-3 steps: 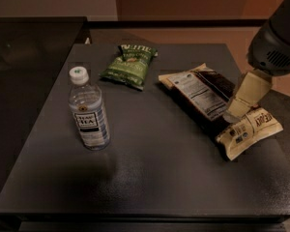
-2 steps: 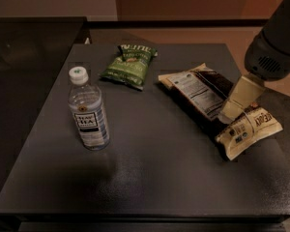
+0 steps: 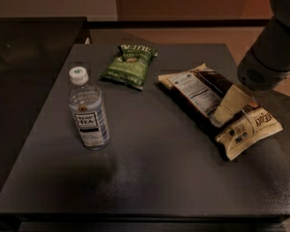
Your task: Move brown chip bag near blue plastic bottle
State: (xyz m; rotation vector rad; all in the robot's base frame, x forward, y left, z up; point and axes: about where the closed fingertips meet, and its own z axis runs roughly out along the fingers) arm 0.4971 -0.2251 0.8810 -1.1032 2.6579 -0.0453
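Note:
The brown chip bag (image 3: 203,93) lies flat on the right part of the dark table (image 3: 150,178), long and dark brown, with cream ends and a white nutrition label facing up. The blue plastic bottle (image 3: 87,110) stands upright at the left, clear with a white cap and a "Tea" label. My gripper (image 3: 228,108) comes down from the upper right and sits right over the bag's middle, its cream-coloured finger touching or just above the bag. The bag and bottle are well apart.
A smaller green chip bag (image 3: 129,64) lies at the back of the table, between bottle and brown bag. The arm's large grey body (image 3: 273,57) fills the upper right. A black counter (image 3: 29,47) stands at the left. The table's front edge runs along the bottom.
The gripper has lowered slightly and shifted toward the brown bag's middle. The bag, bottle and green bag have not moved.

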